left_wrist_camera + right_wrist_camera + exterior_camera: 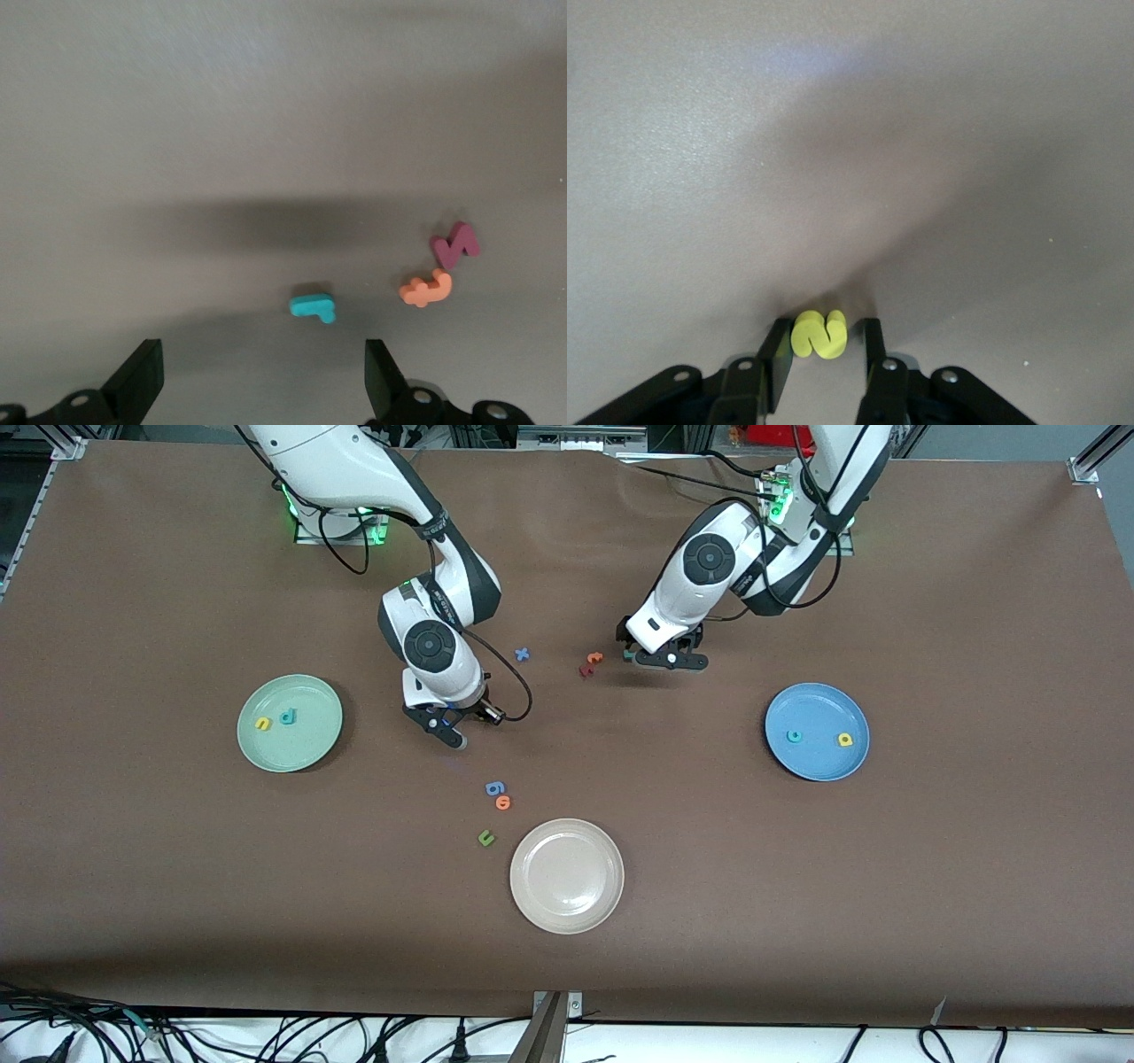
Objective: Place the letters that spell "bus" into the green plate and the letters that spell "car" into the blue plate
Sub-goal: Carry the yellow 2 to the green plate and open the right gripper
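The green plate (314, 691) holds a yellow u (262, 724) and a teal b (287, 716). In the blue plate (815, 700) lie a teal c (795, 736) and a yellow a (845, 739). My right gripper (447, 728) (825, 341) is low over bare table beside the green plate, part open around the yellow s (819, 334) at its fingertips. My left gripper (671, 660) (264, 372) hangs open over the table, with the teal r (628, 655) (313, 306) lying just ahead of its fingers and nothing between them.
An orange letter (594, 659) (426, 289) and a dark red one (586, 670) (455, 245) lie beside the r. A blue x (523, 654) is between the arms. A blue letter (494, 787), an orange o (503, 802) and a dark green u (485, 837) lie by the beige plate (567, 917).
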You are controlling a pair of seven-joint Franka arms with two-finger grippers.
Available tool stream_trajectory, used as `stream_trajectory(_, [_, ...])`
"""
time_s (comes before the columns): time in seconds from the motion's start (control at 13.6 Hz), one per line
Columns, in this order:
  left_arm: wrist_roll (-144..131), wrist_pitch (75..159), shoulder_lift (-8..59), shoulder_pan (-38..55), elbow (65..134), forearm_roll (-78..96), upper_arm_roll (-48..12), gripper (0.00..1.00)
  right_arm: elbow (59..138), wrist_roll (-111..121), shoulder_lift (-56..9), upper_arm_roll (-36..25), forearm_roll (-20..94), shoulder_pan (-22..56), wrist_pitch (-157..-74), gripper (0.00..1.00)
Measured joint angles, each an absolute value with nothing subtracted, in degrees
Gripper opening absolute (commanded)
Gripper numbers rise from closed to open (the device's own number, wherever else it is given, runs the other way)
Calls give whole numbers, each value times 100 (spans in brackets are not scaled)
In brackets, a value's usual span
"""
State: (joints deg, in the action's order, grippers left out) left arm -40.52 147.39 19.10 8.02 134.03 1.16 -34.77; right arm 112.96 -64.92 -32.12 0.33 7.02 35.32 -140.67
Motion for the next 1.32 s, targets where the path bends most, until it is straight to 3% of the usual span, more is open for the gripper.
stream_trajectory(0.15, [-4281,14930,2065,955,13404,116,-3471,100,11290,-6489,-3209,29,695,3532,-14079,1])
stream_trajectory(0.66, [-5673,15231,2528,1133,13408,-1314,-3428,100,11276,-6470,-3183,-110,661,3536,-13951,0])
stream_trajectory(1.03, [-6398,15294,2696,1110,13406,-1987,-3394,98,10911,-5245,-2588,-1041,632,3521,-12177,0])
stream_trajectory(1.18, [-6420,15306,2703,1110,13406,-1987,-3393,89,10914,-4409,-2353,-1516,630,3512,-11658,0])
stream_trajectory(1.32, [-6457,15310,2706,1114,13405,-1987,-3394,68,10993,-3488,-2262,-2032,630,3496,-11370,0])
